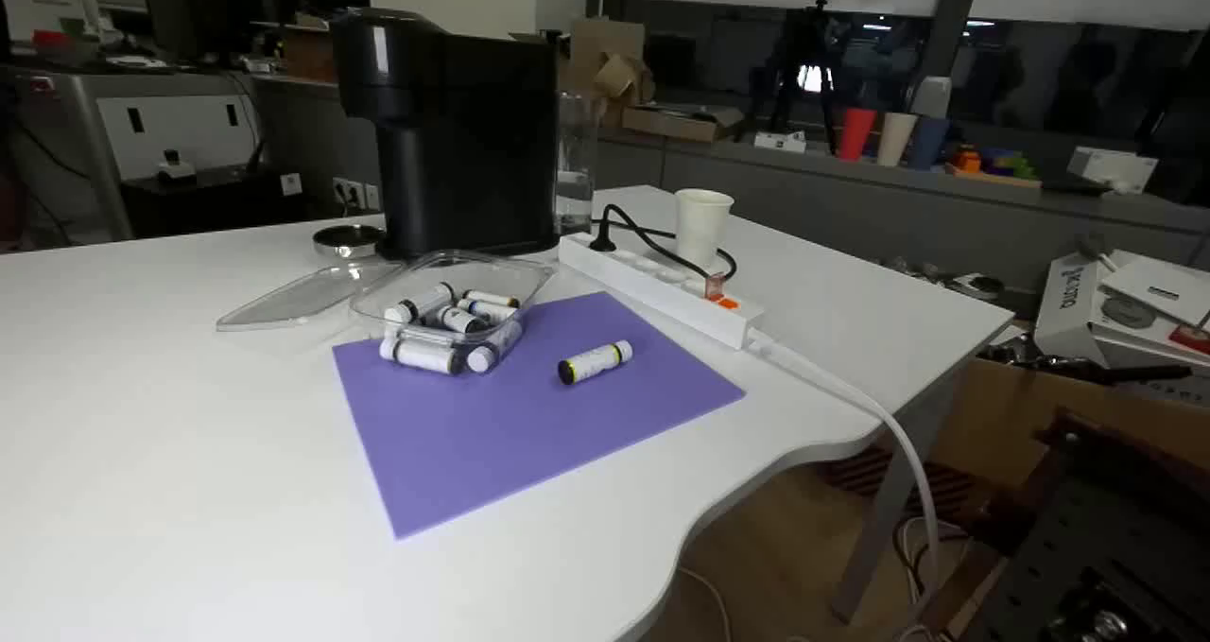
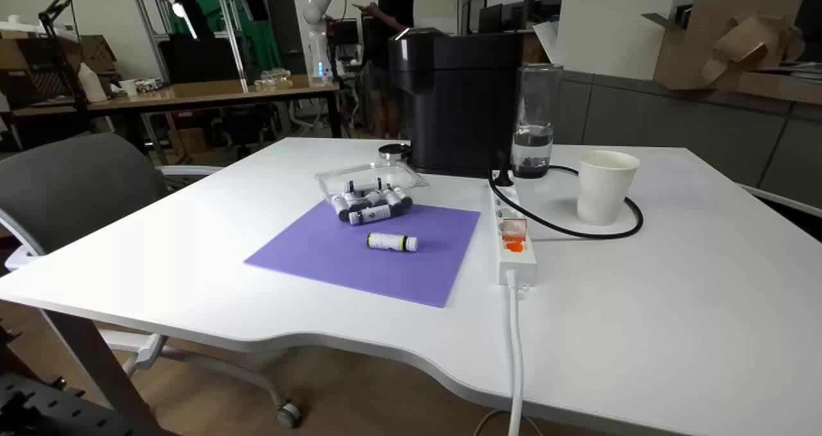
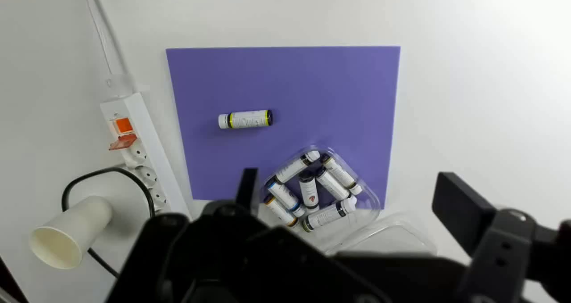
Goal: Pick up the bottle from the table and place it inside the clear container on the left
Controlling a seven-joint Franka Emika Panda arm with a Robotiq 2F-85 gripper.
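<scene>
Blocky and matte black, my gripper [image 3: 354,196] looms nearest the wrist camera. Below, I see one cylindrical bottle [image 3: 245,119], white-capped, its white label banded yellow, lying on a flat purple mat [image 3: 312,80], towards the wavy edge of the tabletop [image 2: 642,320]. Farther from that edge, one thin, clear plastic container [image 3: 372,200] sits partly on the mat; I count seven similar bottles [image 3: 332,182] inside. One clear lid [image 1: 302,300] lies just beside it. One white cup [image 2: 607,189] stands between the single power strip [image 1: 652,292] and a straight tabletop edge. Both fingers [image 3: 460,210] are spread wide, holding nothing.
</scene>
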